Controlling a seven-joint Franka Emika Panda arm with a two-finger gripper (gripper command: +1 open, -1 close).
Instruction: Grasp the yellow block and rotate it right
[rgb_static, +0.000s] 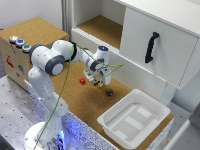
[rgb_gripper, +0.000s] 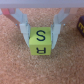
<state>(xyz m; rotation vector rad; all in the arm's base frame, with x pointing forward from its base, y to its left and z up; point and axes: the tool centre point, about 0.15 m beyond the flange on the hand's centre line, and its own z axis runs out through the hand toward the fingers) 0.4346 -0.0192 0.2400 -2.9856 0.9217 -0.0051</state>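
The yellow block (rgb_gripper: 40, 41) is a small cube with a dark "S" on its top face, held above the cork surface. My gripper (rgb_gripper: 40, 33) straddles it, and both fingers (rgb_gripper: 24, 31) press against its opposite sides. In the exterior view the gripper (rgb_static: 98, 81) reaches down over the cork table, with a speck of the yellow block (rgb_static: 100, 85) showing at its tips. The gripper is shut on the block.
A small red block (rgb_static: 82, 80) lies just to the exterior view's left of the gripper. A dark maroon block (rgb_static: 109, 92) (rgb_gripper: 81, 25) sits to its right. A white tray (rgb_static: 131, 104) stands at the table's front right, and a white cabinet with a black handle (rgb_static: 151, 47) is behind.
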